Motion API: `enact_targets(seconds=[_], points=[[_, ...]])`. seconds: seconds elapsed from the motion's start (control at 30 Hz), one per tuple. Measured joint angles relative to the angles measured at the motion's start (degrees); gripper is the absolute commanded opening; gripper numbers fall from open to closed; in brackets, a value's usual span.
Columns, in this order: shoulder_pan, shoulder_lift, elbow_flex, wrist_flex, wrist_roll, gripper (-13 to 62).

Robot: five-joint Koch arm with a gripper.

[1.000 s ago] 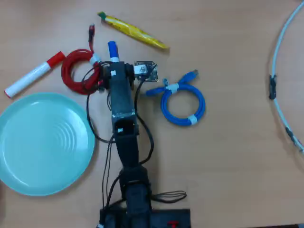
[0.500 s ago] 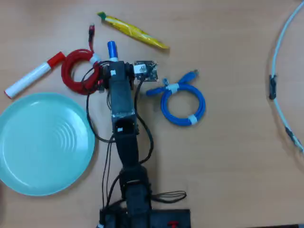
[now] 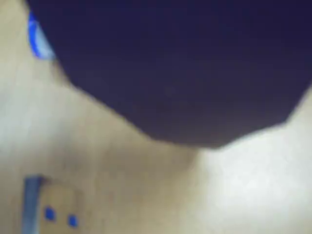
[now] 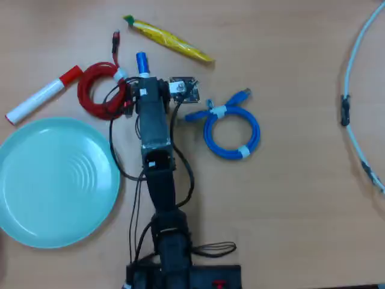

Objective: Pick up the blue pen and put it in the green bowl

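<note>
In the overhead view the blue pen (image 4: 142,62) lies pointing away from the arm's base. Only its blue cap and a bit of white barrel show; the rest is under the arm's head. My gripper (image 4: 147,89) sits directly over the pen, and its jaws are hidden beneath the wrist, so their state is unclear. The green bowl (image 4: 36,150), a wide pale mint dish, rests empty at the lower left, apart from the arm. In the wrist view a dark blurred mass fills the top, with a blue-and-white blur (image 3: 37,37) at the upper left that I cannot identify.
A coiled red cable (image 4: 99,90) lies just left of the gripper, and a small circuit board (image 4: 185,89) just right. Farther off are a red-capped white marker (image 4: 42,94), a yellow packet (image 4: 168,39), a coiled blue cable (image 4: 231,129) and a white hoop (image 4: 355,90).
The arm's head has shifted very slightly over the pen. The pen and everything else on the table stay where they were.
</note>
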Motion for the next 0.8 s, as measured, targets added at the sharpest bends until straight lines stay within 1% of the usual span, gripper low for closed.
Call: enact_targets(seconds=[0.07,0.1,0.3,0.37,0.43,0.53,0.8], points=[[-1.0,0.0,-0.4,0.0,-0.2,9.8],[-1.4,0.0,-0.5,0.0,-0.4,8.6],[-1.8,-0.2,-0.6,0.1,0.7,7.1],[-1.8,-0.2,-0.6,0.3,3.5,4.9],[-2.0,-0.3,-0.6,0.3,6.7,0.6],[-1.9,-0.3,-0.6,0.3,9.1,-8.2],[-1.9,-0.3,-0.6,0.4,9.5,-7.7]])
